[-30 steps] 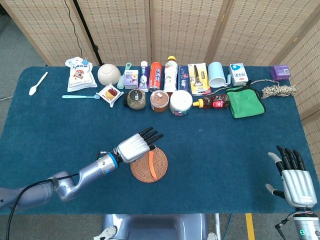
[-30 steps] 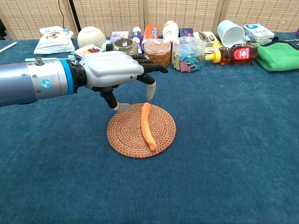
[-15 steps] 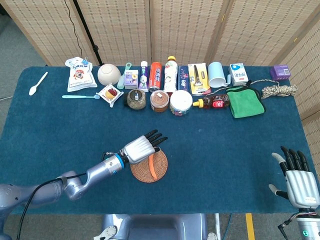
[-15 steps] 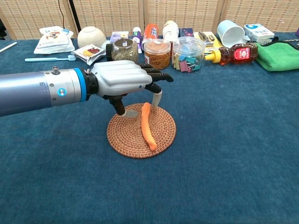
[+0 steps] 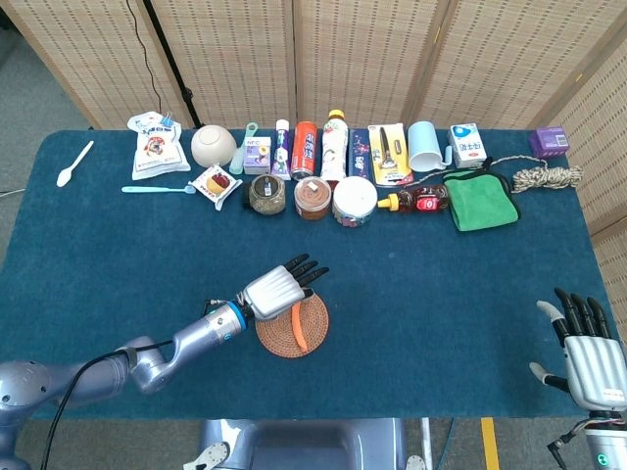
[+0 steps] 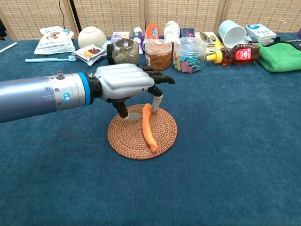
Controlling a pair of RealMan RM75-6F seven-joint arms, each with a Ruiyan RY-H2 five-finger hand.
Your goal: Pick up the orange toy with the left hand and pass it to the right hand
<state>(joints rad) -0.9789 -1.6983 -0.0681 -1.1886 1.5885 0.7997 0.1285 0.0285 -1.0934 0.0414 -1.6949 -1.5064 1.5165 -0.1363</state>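
The orange toy (image 6: 148, 127), a long carrot-like stick, lies on a round woven mat (image 6: 127, 141) near the table's front; in the head view the orange toy (image 5: 299, 329) shows on the mat (image 5: 313, 328). My left hand (image 6: 124, 83) hovers over the toy's far end with fingers spread and bent down, thumb on one side and a fingertip on the other, holding nothing. In the head view the left hand (image 5: 276, 289) sits at the mat's upper left. My right hand (image 5: 592, 350) is open, fingers up, at the front right corner.
A row of items lines the table's far side: white bowl (image 5: 213, 145), jars (image 5: 314, 197), a clip tub (image 6: 189, 53), bottles (image 5: 335, 146), blue mug (image 5: 425, 145), honey bottle (image 6: 237, 53), green cloth (image 5: 482, 200) and rope (image 5: 545, 177). A white spoon (image 5: 74, 163) lies far left.
My left hand has moved right and lower, so its fingers now straddle the toy's far end. My right hand has slid slightly right toward the frame's right edge.
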